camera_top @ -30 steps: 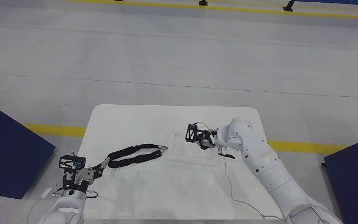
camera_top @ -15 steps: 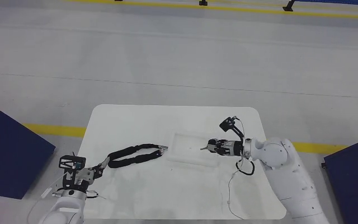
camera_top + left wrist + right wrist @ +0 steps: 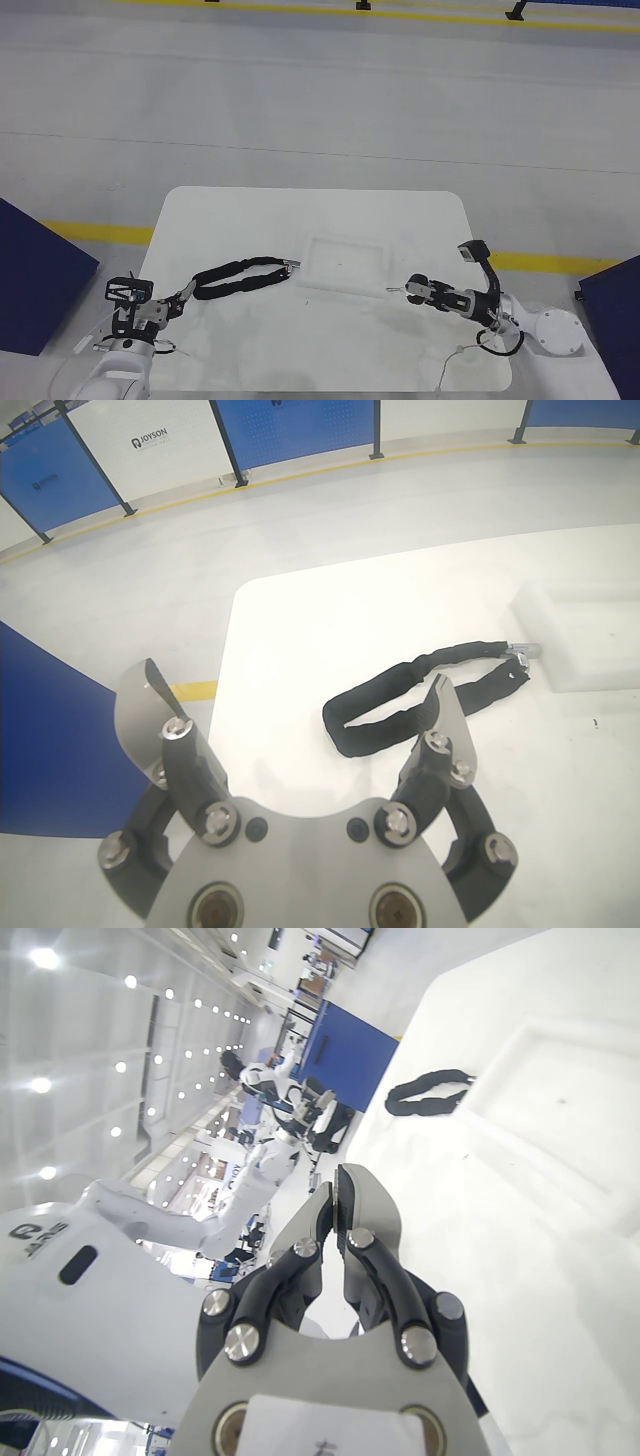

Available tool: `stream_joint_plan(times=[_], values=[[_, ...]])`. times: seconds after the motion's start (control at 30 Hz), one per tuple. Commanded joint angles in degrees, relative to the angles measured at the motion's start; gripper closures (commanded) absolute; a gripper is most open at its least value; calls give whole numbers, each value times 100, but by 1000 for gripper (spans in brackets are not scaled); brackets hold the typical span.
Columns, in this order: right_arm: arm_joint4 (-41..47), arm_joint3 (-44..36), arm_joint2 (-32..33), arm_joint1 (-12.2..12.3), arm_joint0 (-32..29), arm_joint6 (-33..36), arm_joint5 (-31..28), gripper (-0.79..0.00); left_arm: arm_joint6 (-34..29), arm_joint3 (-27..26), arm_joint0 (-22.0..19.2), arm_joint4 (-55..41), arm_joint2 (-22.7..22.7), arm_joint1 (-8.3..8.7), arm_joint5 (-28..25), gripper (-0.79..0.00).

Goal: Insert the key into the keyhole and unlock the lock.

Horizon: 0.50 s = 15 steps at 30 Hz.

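Note:
The lock (image 3: 240,275) is a black fabric-covered chain lying in a loop on the white table (image 3: 300,350), its metal end (image 3: 290,265) touching the left edge of a shallow white tray (image 3: 345,265). My left gripper (image 3: 178,300) sits open at the loop's left end; the lock (image 3: 400,700) lies just beyond its fingers (image 3: 442,705). My right gripper (image 3: 400,291) hovers to the right of the tray, near the table's front right. It is shut on a thin metal piece, the key (image 3: 333,1208), held edge-on between the pads.
The tray (image 3: 550,1093) holds nothing but a tiny dark speck. A thin white cable (image 3: 450,360) trails from the right arm over the table's front right corner. Blue panels stand on the floor at both sides of the table.
My right arm has drawn back from over the tray to the table's front right, gripper still shut on the key. The left arm and the lock have stayed put.

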Motion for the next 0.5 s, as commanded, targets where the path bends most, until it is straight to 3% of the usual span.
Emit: stream_joint_plan(times=[0.0, 0.47], values=[[384, -38, 84, 16, -115, 141, -49, 0, 0, 0, 0, 0, 0, 0, 0, -785], [688, -246, 176, 69, -337, 208, -41, 0, 0, 0, 0, 0, 0, 0, 0, -785]])
